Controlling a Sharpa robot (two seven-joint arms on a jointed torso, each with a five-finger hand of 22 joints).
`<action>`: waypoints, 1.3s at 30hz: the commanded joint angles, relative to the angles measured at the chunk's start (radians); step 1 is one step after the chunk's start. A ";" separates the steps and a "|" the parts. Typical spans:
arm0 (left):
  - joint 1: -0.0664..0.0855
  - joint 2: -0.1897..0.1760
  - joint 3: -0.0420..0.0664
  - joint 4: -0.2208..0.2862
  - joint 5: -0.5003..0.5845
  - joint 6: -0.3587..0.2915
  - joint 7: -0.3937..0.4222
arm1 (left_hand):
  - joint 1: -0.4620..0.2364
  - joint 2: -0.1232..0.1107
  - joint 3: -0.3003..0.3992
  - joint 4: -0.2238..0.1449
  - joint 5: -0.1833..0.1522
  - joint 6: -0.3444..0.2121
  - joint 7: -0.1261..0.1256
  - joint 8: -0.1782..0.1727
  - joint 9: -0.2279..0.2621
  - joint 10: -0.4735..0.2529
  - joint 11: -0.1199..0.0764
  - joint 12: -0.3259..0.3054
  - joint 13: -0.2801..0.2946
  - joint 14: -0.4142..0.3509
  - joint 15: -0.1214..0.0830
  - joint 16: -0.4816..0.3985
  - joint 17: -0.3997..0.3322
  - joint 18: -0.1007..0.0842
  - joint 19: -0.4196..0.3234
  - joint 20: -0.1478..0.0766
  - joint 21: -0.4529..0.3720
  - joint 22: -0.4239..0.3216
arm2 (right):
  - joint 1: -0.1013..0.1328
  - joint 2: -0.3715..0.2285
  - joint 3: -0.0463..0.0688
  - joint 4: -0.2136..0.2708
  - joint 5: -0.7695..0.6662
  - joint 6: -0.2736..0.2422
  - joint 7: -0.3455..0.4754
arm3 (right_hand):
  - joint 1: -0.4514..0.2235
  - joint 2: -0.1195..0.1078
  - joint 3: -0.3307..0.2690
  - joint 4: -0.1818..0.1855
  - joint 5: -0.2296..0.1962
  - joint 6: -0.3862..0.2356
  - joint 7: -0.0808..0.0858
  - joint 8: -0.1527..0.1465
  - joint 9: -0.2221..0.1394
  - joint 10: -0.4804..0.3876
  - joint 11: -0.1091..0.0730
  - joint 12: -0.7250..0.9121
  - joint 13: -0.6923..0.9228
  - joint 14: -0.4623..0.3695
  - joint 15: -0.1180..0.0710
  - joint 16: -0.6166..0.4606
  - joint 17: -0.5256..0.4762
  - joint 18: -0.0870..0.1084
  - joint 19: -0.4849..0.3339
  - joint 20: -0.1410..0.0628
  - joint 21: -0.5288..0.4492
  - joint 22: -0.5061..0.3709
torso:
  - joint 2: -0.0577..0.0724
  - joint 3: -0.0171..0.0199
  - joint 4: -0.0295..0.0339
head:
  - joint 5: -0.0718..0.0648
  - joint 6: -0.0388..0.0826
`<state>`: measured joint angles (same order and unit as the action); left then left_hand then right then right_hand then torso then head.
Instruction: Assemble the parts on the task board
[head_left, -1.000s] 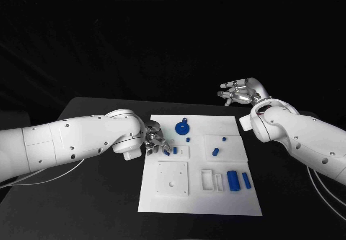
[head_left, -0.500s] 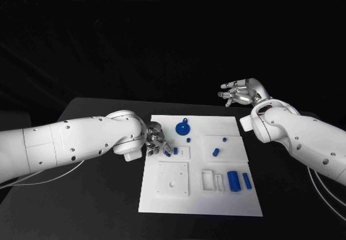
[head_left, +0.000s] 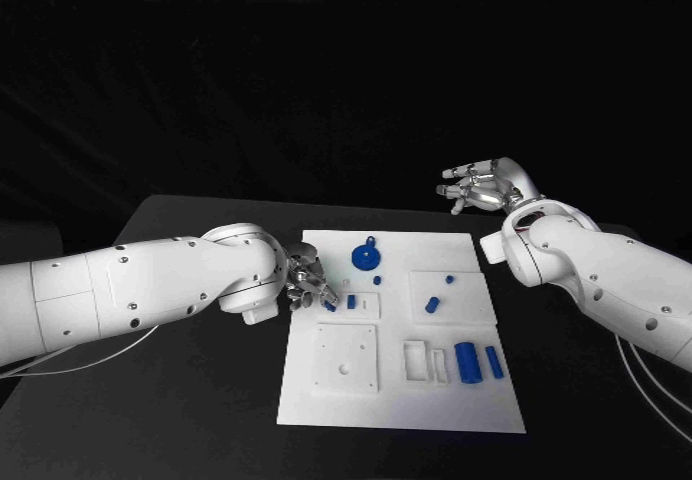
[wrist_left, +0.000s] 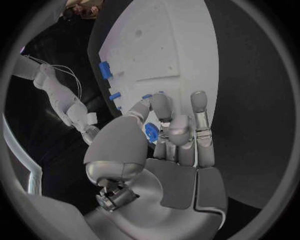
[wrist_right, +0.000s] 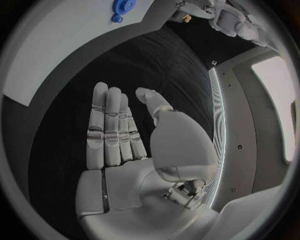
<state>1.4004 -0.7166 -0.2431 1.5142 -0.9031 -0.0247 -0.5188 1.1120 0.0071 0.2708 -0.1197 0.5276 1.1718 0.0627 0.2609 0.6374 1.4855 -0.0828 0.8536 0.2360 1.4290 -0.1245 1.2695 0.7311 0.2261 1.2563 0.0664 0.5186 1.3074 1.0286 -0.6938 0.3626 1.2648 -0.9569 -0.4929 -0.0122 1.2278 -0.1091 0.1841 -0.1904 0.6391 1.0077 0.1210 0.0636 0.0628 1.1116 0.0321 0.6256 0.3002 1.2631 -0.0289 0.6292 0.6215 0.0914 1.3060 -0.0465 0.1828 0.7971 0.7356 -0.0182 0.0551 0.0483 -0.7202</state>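
Two hands: both in head view
Left hand: fingers curled, pinching a small blue part at the task board's left edge
Right hand: empty, fingers straight, raised beyond the board's far right corner
Blue gear: on the board's far end

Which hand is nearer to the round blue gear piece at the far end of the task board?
Left. The left hand is over the task board's left edge, just beside and nearer the robot than the gear piece. The right hand is raised beyond the board's far right corner, farther away.
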 joint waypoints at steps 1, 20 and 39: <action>0.000 -0.006 0.000 0.014 -0.018 -0.065 0.015 | 0.002 0.009 0.053 -0.050 0.005 0.182 -0.142 0.005 0.599 0.027 -0.027 0.006 0.002 0.006 -0.003 0.006 0.003 0.013 -0.002 0.010 0.005 0.019 | -0.001 -0.001 0.000 0.001 -0.002 0.011 0.007 | -0.009 0.001 0.001 0.000 0.005 -0.003 0.007 -0.001 0.000 -0.006 -0.003 -0.002 -0.001 -0.004 0.002 -0.004 -0.001 -0.012 -0.004 -0.002 0.004 -0.001 | 0.000 0.0003 -0.0003 | 0.000 -0.001; -0.002 0.002 0.000 0.014 -0.060 -0.069 0.002 | 0.000 0.012 0.055 -0.047 0.002 0.181 -0.142 0.004 0.603 0.027 -0.028 0.007 0.002 0.005 -0.004 0.007 0.000 0.028 -0.005 0.024 0.012 0.019 | -0.002 -0.001 0.000 0.000 -0.001 0.012 0.007 | -0.011 0.001 0.002 0.000 0.007 -0.002 0.007 -0.001 0.000 -0.006 -0.003 -0.002 -0.001 -0.004 0.001 -0.004 -0.001 -0.012 -0.004 -0.002 0.005 -0.002 | 0.000 0.0005 -0.0009 | 0.002 -0.006; -0.015 0.005 0.000 0.008 -0.086 -0.049 -0.008 | -0.001 0.013 0.056 -0.048 0.003 0.180 -0.142 0.004 0.605 0.027 -0.027 0.008 0.001 0.005 -0.004 0.008 -0.001 0.036 -0.007 0.032 0.015 0.019 | -0.005 0.001 0.000 -0.003 -0.001 0.015 0.008 | -0.012 0.001 0.004 0.000 0.010 -0.002 0.007 -0.002 0.000 -0.006 -0.003 -0.002 -0.001 -0.004 0.001 -0.004 -0.001 -0.012 -0.004 -0.002 0.006 -0.002 | 0.000 0.0003 -0.0006 | 0.002 -0.011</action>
<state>1.3885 -0.7117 -0.2419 1.5227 -0.9726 -0.0853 -0.5210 1.1133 0.0084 0.2730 -0.1182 0.5255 1.1720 0.0629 0.2586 0.6585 1.4869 -0.0838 0.8575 0.2364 1.4290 -0.1244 1.2734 0.7307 0.2414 1.2498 0.0936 0.5302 1.3078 1.0248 -0.6935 0.3626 1.2616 -0.9566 -0.4913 -0.0120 1.2278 -0.1091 0.1841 -0.1904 0.6429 1.0077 0.1210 0.0636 0.0628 1.1116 0.0321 0.6256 0.3001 1.2631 -0.0289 0.6292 0.6215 0.0915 1.3059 -0.0465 0.1828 0.7962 0.7357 -0.0175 0.0543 0.0500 -0.7308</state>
